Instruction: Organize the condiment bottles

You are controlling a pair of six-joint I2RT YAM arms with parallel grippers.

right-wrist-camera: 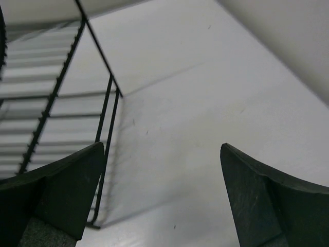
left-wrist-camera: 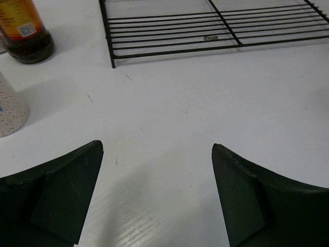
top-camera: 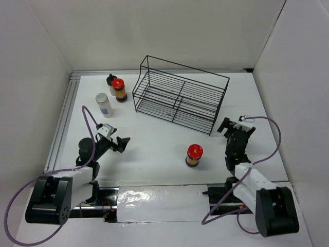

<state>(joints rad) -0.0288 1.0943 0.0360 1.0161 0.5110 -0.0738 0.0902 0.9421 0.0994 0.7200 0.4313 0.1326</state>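
A brown jar with a red lid (top-camera: 194,155) stands alone on the table in front of the wire rack (top-camera: 180,95). A second brown jar with a red lid (top-camera: 119,89) stands at the back left, touching a pale bottle with a black cap (top-camera: 111,82). A white cylinder with a silver-grey cap (top-camera: 104,105) stands just in front of them. My left gripper (top-camera: 117,138) is open and empty, below the white cylinder. In the left wrist view the brown jar (left-wrist-camera: 24,31) and the white cylinder (left-wrist-camera: 7,108) show at the left. My right gripper (top-camera: 236,126) is open and empty beside the rack's right end (right-wrist-camera: 61,92).
The black wire rack lies across the back middle of the table, its near edge also in the left wrist view (left-wrist-camera: 205,31). A metal rail (top-camera: 64,121) runs along the left edge. White walls close in the back and sides. A shiny strip (top-camera: 159,198) runs along the near edge.
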